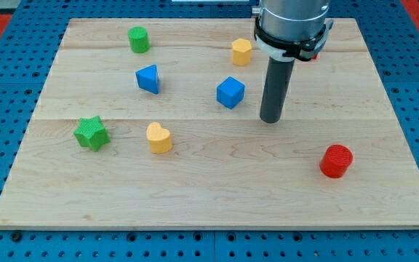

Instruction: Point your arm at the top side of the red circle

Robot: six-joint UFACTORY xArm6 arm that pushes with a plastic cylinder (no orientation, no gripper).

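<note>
The red circle [336, 161] sits on the wooden board [209, 189] at the view's lower right. My tip [270, 119] rests on the board up and to the left of the red circle, well apart from it. The blue cube [230, 92] lies just left of the tip.
A yellow hexagon [241, 52] is above the blue cube. A blue triangle [148, 78] and a green cylinder [138, 39] are at the upper left. A yellow heart [158, 137] and a green star [91, 133] are at the left.
</note>
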